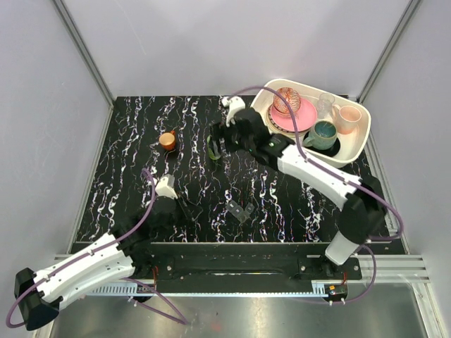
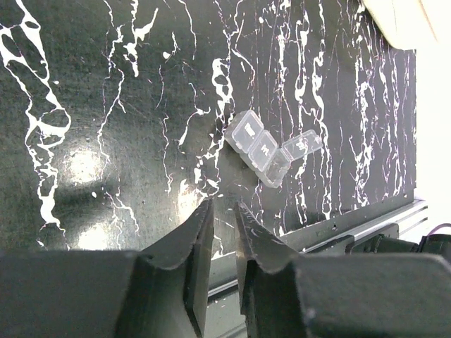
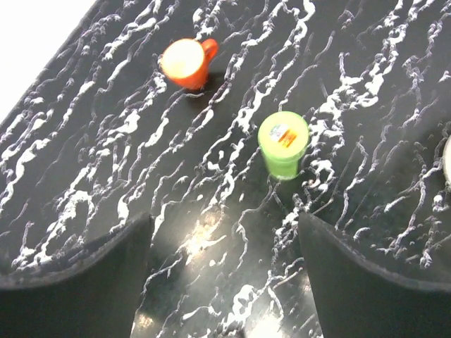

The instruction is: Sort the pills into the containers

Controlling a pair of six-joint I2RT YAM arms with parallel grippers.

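Observation:
The containers are one small clear strip of square compartments (image 2: 271,148), lying on the black marbled table with one lid flipped up; it also shows near the front centre (image 1: 239,210). My left gripper (image 2: 224,208) hovers short of it, open by a narrow gap with nothing inside (image 1: 176,204). A green bottle (image 3: 283,144) with a labelled cap stands upright just beyond my right gripper (image 3: 225,232), which is wide open and empty. From above, the right gripper (image 1: 218,137) hangs over the green bottle (image 1: 212,150) and hides most of it. No pills show in any view.
A small orange cup (image 1: 167,140) (image 3: 185,62) stands left of the bottle. A white tray (image 1: 359,148) at the back right holds a pink plate, a teal mug (image 1: 323,134), a glass and cups. A metal rail (image 2: 366,218) runs along the table's front edge.

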